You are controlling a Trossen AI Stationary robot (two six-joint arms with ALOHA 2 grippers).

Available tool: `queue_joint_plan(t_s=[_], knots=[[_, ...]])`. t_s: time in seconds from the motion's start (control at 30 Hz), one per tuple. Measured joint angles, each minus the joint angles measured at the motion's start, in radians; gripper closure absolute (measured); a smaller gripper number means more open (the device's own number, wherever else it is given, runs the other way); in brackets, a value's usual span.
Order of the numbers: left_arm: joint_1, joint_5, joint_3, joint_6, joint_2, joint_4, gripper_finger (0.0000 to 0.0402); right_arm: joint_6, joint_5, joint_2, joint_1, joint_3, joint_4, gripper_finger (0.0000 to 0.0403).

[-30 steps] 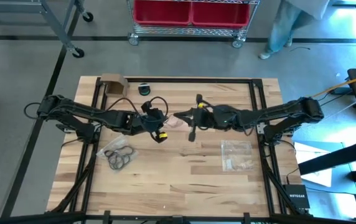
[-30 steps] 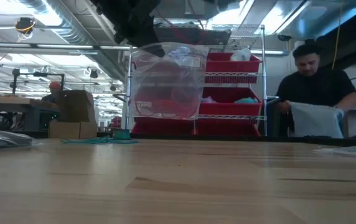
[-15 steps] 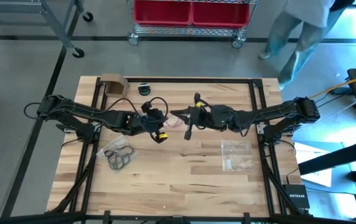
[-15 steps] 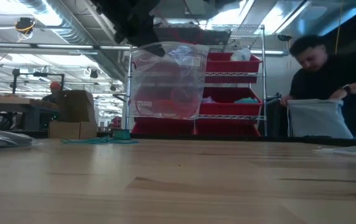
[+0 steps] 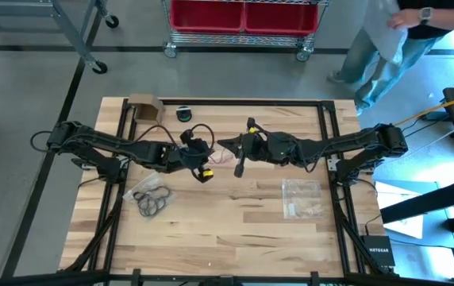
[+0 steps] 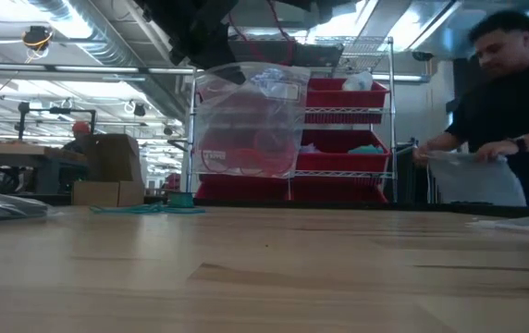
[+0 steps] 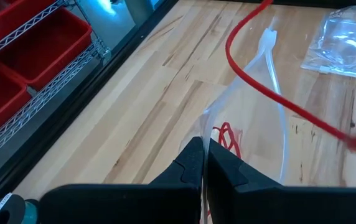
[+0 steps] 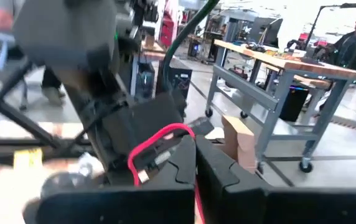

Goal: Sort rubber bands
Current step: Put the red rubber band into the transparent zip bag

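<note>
High view: a clear bag (image 5: pixel 225 155) (red rubber bands (image 7: pixel 226 135) inside) is pinched by the left gripper (image 5: pixel 211 155); one red band (image 8: pixel 159 140) is clamped in the right gripper (image 5: pixel 228 148).

Even overhead light; wooden surface (image 5: pixel 235 230) bright, shadows soft. Cool blue-white glare on the floor at the overhead view's right edge. Level view: ceiling lights (image 6: pixel 79 88) blown out, the surface's near part out of focus. Right wrist view fairly sharp, the arm close to the lens out of focus; left wrist view sharp, clear bag (image 7: pixel 351 38) glinting.
</note>
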Motion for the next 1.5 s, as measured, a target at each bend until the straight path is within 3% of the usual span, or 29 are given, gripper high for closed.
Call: queue_joint_plan(t_s=[0.27, 1.0, 1.3, 1.5], knots=[[0.0, 0.0, 0.0, -0.004, 0.0, 0.0, 0.0402, 0.13, -0.022, 0.003, 0.0, 0.0, 0.055, 0.0403], [0.0, -0.001, 0.0, 0.005, 0.0, 0.047, 0.0402, 0.156, -0.113, 0.07, 0.001, 0.031, 0.135, 0.0403], [0.0, 0.0, 0.0, 0.009, 0.0, 0.048, 0.0402, 0.126, -0.067, 0.099, -0.008, 0.032, 0.007, 0.0403], [-0.012, -0.001, 0.0, 0.028, 0.0, 0.046, 0.0402, 0.052, 0.041, 0.092, -0.008, 0.031, -0.109, 0.0403]])
